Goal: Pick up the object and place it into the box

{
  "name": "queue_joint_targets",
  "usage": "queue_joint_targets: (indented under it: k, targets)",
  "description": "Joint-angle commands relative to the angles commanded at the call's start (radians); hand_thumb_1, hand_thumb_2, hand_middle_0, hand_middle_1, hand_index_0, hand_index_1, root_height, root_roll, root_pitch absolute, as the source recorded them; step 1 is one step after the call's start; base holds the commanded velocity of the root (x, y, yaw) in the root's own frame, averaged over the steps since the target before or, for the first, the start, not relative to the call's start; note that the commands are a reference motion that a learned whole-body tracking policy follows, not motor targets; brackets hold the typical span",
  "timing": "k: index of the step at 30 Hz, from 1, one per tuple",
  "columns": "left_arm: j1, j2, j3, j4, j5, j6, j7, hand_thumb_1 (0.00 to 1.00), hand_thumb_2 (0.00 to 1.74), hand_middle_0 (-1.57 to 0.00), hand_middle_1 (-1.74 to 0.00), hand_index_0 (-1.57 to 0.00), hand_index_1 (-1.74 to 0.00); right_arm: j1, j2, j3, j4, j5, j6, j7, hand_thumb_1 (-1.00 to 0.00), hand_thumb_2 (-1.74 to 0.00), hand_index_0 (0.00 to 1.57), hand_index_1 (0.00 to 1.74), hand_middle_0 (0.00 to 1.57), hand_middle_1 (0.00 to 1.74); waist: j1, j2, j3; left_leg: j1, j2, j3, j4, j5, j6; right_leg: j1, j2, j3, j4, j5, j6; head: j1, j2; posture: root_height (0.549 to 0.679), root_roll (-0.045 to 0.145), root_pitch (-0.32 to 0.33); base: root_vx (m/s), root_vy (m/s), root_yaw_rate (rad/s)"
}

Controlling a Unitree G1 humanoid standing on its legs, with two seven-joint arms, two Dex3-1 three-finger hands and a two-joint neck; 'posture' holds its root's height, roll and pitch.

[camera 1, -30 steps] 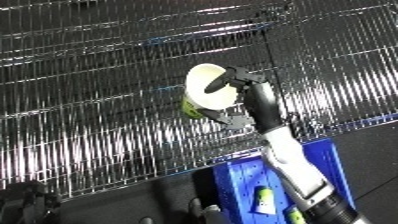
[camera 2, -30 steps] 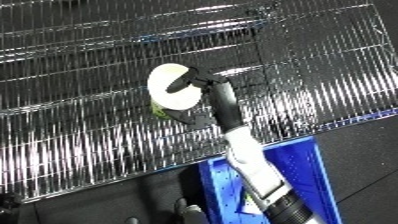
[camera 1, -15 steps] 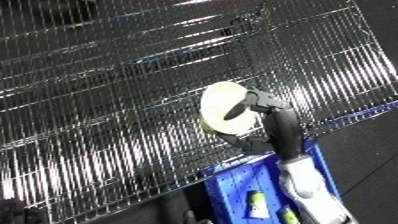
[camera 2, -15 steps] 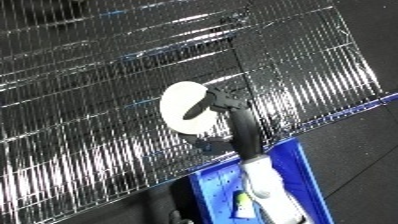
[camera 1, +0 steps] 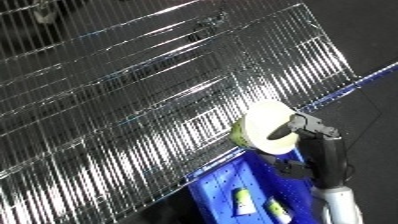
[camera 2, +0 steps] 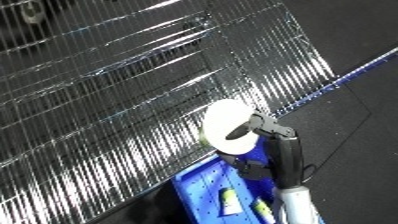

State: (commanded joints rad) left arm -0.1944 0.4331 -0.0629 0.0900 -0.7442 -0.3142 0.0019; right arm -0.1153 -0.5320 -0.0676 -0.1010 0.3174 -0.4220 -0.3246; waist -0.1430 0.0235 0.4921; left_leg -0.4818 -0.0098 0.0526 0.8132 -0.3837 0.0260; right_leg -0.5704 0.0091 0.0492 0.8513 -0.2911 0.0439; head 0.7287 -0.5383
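right hand [camera 1: 298, 127] fingers pinching the rim of a pale round-ended container [camera 1: 265, 131]; above the blue plastic bin [camera 2: 202, 186]; shiny wire rack [camera 1: 133, 100] behind

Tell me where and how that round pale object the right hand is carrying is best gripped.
The round pale object is best taken by its wall at the rim, one finger inside and the other outside, probably from the side nearest the wrist. It is a cup with an open top, and the right hand already holds it that way, above the blue bin.
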Motion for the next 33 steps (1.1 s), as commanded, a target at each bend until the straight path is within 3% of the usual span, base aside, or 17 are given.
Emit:
queue_joint_targets:
  k: [8, 13, 18, 26, 33]
  targets:
    - [0.031, -0.031, 0.017, 0.026, -0.03, -0.066, 0.014, 1.0, 1.74, -1.57, -1.74, -1.57, -1.74, 0.112, 0.004, -0.078, 0.075, 0.054, -0.048, 0.038, -0.65, -1.13, 1.02, 1.13, 1.02, 1.13, -0.063, 0.019, 0.003, 0.051, 0.014, 0.036, -0.039, 0.002, -0.0036, 0.025, 0.006, 0.028, -0.017, -0.009, -0.0025, 0.098, -0.101, 0.63, 0.078, 0.043, 0.0, 0.13, -0.164]
    - [0.038, -0.032, 0.025, 0.034, -0.041, -0.084, 0.016, 1.0, 1.74, -1.57, -1.74, -1.57, -1.74, 0.173, 0.007, -0.112, 0.117, 0.064, -0.08, 0.012, -0.65, -1.13, 1.02, 1.13, 1.02, 1.13, -0.085, 0.016, 0.005, 0.066, 0.019, 0.049, -0.048, -0.001, 0.0007, 0.031, 0.0101, 0.035, -0.029, -0.007, -0.0027, 0.114, -0.12, 0.632, 0.078, 0.044, -0.027, 0.049, -0.065]
    - [0.031, -0.03, 0.017, 0.038, -0.04, -0.089, 0.026, 1.0, 1.74, -1.57, -1.74, -1.57, -1.74, 0.185, 0.0, -0.136, 0.139, 0.052, -0.093, -0.035, -0.4, -0.7, 0.63, 0.7, 0.63, 0.7, -0.096, 0.017, 0.008, 0.069, 0.015, 0.053, -0.055, -0.002, 0.0041, 0.029, 0.0183, 0.038, -0.034, -0.004, -0.0033, 0.149, -0.123, 0.632, 0.076, 0.048, -0.038, 0.019, -0.036]
    - [0.012, -0.041, 0.007, 0.054, -0.044, -0.087, 0.033, 1.0, 1.74, -1.57, -1.74, -1.57, -1.74, 0.162, -0.009, -0.139, 0.176, 0.094, -0.084, -0.011, 0.0, 0.0, 0.0, 0.0, 0.0, 0.0, -0.1, 0.032, 0.007, 0.079, 0.01, 0.058, -0.067, 0.003, 0.0002, 0.035, 0.0182, 0.042, -0.042, -0.003, -0.0046, 0.167, -0.129, 0.633, 0.079, 0.045, -0.005, 0.025, -0.015]
    - [0.006, -0.044, -0.003, 0.063, -0.05, -0.087, 0.033, 1.0, 1.74, -1.57, -1.74, -1.57, -1.74, 0.149, -0.005, -0.126, 0.186, 0.102, -0.083, -0.015, 0.0, 0.0, 0.0, 0.0, 0.0, 0.0, -0.09, 0.036, 0.005, 0.085, 0.004, 0.05, -0.088, 0.018, -0.0048, 0.043, 0.0176, 0.039, -0.06, 0.005, -0.0058, 0.144, -0.17, 0.635, 0.083, 0.046, -0.006, -0.006, 0.036]
